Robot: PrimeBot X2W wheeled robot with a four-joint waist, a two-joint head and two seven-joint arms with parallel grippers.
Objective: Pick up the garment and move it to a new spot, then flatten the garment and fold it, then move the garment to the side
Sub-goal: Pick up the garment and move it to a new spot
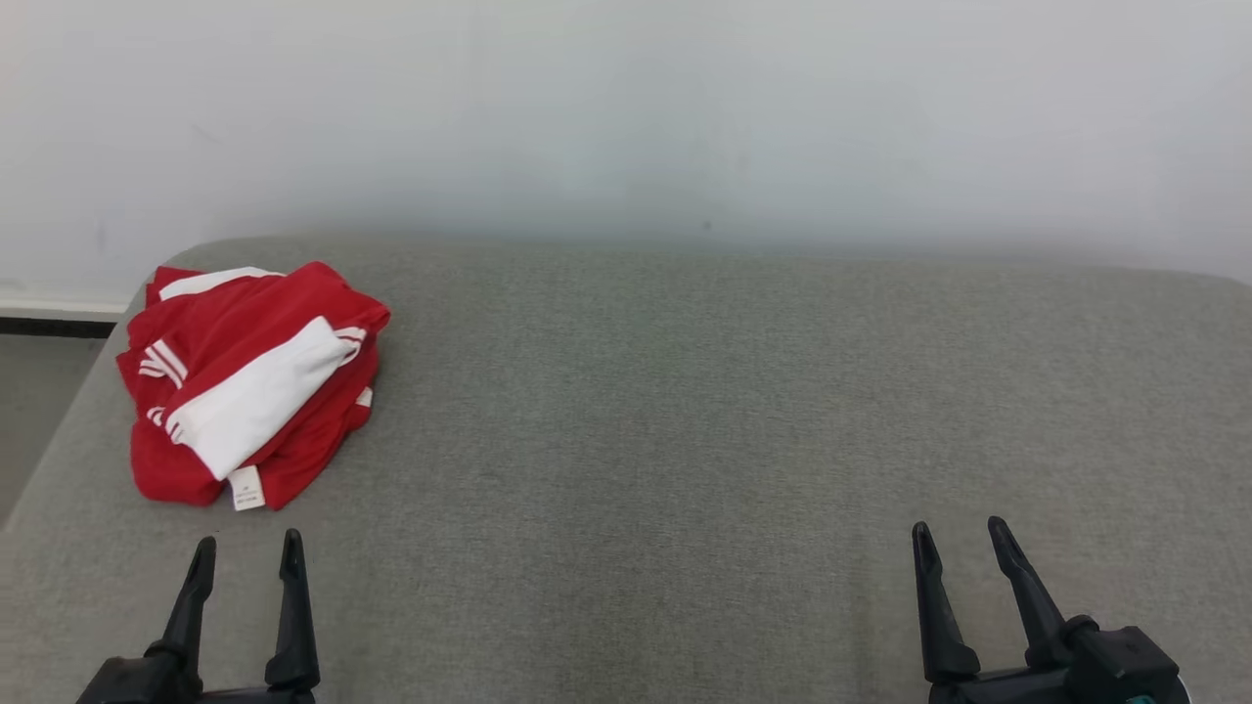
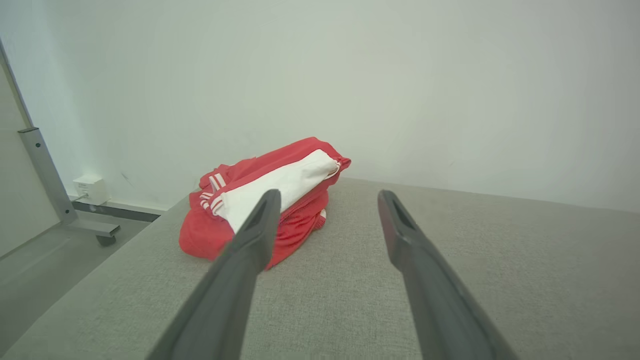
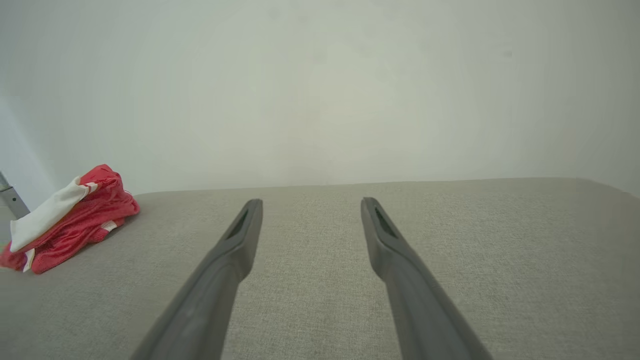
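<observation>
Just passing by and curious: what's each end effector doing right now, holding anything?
Left end effector: open, holding nothing; the red and white garment lies just beyond it.
Right end effector: open, holding nothing.

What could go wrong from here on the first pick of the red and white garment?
The garment lies bunched in layers, so the open left hand might catch only the top white panel. It sits near the left edge of the grey surface; a nudge could slide it off.
</observation>
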